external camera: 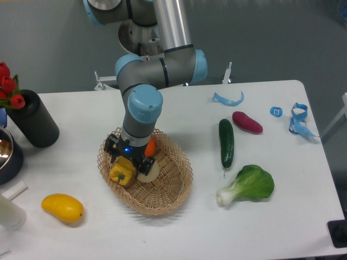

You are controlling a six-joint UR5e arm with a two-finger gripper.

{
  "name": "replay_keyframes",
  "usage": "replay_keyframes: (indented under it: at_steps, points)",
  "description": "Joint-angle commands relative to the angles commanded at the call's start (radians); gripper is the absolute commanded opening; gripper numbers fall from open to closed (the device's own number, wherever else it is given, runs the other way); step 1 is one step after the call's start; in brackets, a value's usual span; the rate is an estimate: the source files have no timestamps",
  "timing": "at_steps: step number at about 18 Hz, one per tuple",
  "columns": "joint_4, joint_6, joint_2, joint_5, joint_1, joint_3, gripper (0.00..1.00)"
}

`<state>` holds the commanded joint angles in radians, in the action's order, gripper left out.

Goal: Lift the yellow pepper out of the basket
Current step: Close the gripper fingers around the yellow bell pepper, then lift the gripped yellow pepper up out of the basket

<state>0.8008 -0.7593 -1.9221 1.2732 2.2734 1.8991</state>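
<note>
The yellow pepper point(122, 170) lies in the left part of the woven wicker basket point(173, 187), next to a pale beige ball point(150, 171) and an orange item point(150, 146). My gripper point(129, 158) is lowered into the basket right over the pepper. Its black fingers point(112, 147) stand apart on either side of the pepper, and the jaws look open. The fingertips are partly hidden behind the pepper and the wrist. The pepper looks to be resting in the basket.
A yellow-orange mango point(62, 208) lies front left. A black cylinder with red flowers point(33, 120) and a metal bowl point(6, 154) stand at the left. A cucumber point(226, 142), a purple eggplant point(247, 122), bok choy point(248, 186) and blue clips point(297, 119) lie to the right.
</note>
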Motion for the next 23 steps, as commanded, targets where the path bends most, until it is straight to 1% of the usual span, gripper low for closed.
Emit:
replay_keyframes:
  at_steps: [1, 3, 6, 8, 10, 13, 14, 16, 19, 23]
  points:
    - [-0.003, 0.002, 0.0, 0.002, 0.0, -0.002, 0.5]
    - [-0.009, 0.002, 0.002, 0.002, 0.0, -0.002, 0.35]
    - [-0.011, 0.002, 0.005, 0.0, 0.002, -0.011, 0.28]
    - [-0.011, -0.002, 0.008, 0.0, 0.002, -0.015, 0.28]
    - [-0.009, 0.0, 0.014, 0.0, 0.005, -0.035, 0.28]
    - [-0.005, 0.006, 0.046, 0.0, 0.021, -0.095, 0.28]
    - [-0.003, 0.008, 0.061, 0.0, 0.041, -0.11, 0.28]
    - [-0.005, 0.0, 0.08, 0.002, 0.098, -0.167, 0.28]
    - [-0.003, -0.032, 0.078, 0.003, 0.164, -0.233, 0.28]
    - [-0.003, -0.179, 0.077, 0.002, 0.277, -0.258, 0.28]
